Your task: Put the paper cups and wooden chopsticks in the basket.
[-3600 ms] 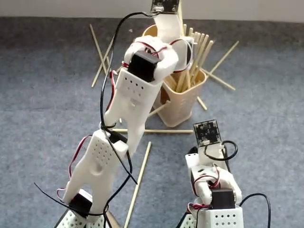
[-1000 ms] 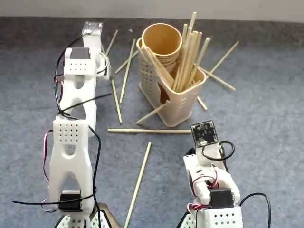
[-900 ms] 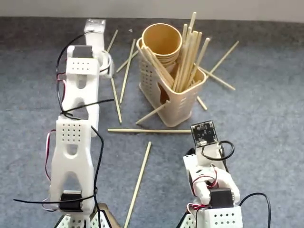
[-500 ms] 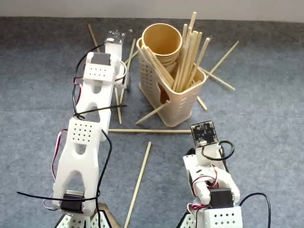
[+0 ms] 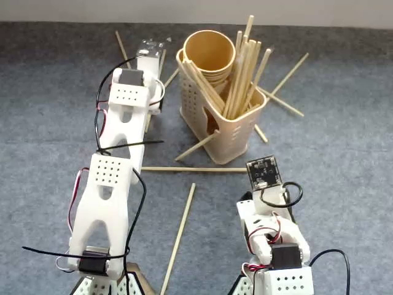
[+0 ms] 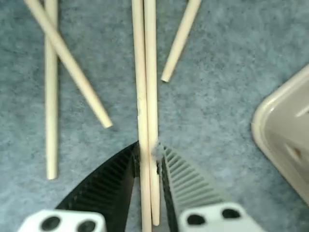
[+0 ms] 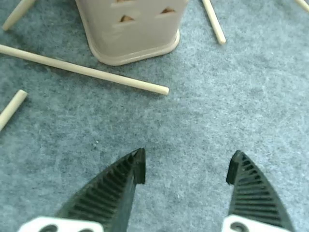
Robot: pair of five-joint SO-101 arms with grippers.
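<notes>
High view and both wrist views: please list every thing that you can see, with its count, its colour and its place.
Basket: one, cream, far middle of the carpet.
Paper cups: one nested stack, tan, in the basket; number unclear.
Standing chopsticks: a bundle, pale wood, upright in the basket.
Loose chopsticks: several, pale wood, flat on the carpet around the basket.
Chopstick pair: two, pale wood, side by side left of the basket.
Carpet: one, grey, under everything.
Left gripper: one, black and white fingers, closed on the chopstick pair.
Right gripper: one, black and white fingers, open over bare carpet in front of the basket.
</notes>
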